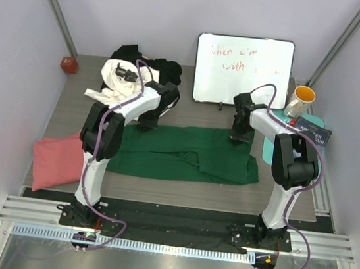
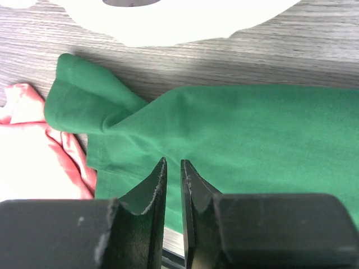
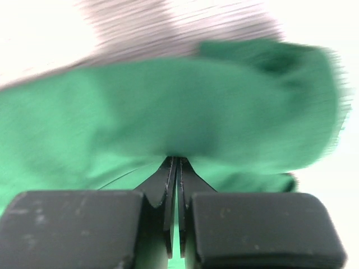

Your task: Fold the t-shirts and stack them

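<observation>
The salmon pink t-shirt (image 1: 57, 158) lies nearest, already neatly folded at the near left corner of the table (image 1: 225, 195); just beyond it the dark green t-shirt (image 1: 184, 152) is spread crosswise over the middle, its near part already doubled into loose folds, one sleeve touching the pink cloth.

Both arms reach over the green tee to its far edge. So the step in hand is judged to be a fold of this next shirt, with no stack begun.

The left gripper (image 2: 173, 163) stands at the far left of the green cloth, by the sleeve; its jaws are drawn nearly together, only a thin slit between them, the tips a little above the fabric. No cloth is caught in the slit.

The right gripper (image 3: 176, 159) is at the far right of the same edge; its jaws are pressed close and pinch a bunch of green cloth, whose wrinkles run in to the tips, though that view is blurred.

The next move likely calls for both ends of the edge to be carried toward the near side at an even height and pace — so the fold lands square — and for a sure bite on the left first.

Farther off, at the far left, the white t-shirt (image 1: 118, 76) and the black t-shirt (image 1: 165, 69) lie heaped together, unfolded.
</observation>
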Tool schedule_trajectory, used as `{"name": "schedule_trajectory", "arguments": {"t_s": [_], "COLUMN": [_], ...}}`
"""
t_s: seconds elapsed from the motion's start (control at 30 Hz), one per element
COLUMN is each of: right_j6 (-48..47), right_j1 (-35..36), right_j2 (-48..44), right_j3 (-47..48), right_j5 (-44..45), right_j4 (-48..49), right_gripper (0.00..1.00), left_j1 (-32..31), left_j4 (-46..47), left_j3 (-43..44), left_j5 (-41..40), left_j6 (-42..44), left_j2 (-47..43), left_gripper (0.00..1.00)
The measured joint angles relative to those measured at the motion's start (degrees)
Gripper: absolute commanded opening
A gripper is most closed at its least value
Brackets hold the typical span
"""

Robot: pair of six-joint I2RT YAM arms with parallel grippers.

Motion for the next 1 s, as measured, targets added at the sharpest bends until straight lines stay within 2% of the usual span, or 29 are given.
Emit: {"name": "schedule_trajectory", "arguments": {"t_s": [0.23,0.47,0.7,1.0], "right_j6": [0.5,1.7,1.7,5.4], "right_j1": [-6.2,-6.1,-6.2,-9.3], "right_j2": [1.7,1.7,3.1,6.0], "right_j3": [1.0,1.3,2.6,6.8], "right_j5": [-0.7,-2.8,-0.9,-3.8], "right_j4": [-3.0,-3.4,-5.2,-8.5], "right_gripper": [0.07,0.07,0.07,0.07], "left_j1": [0.0,-0.2,-0.4,-1.5], "left_j4": [1.2,2.8,4.4,3.1], "left_j3": [-3.0,-8.6,-8.7,-8.2], "left_j5": [1.8,3.5,5.2,4.9], "left_j6": [0.0,0.1,0.7,1.7], "left_j2": [1.8,1.4,-0.8,2.1], "left_gripper": [0.13,0.15,0.15,0.15]}}
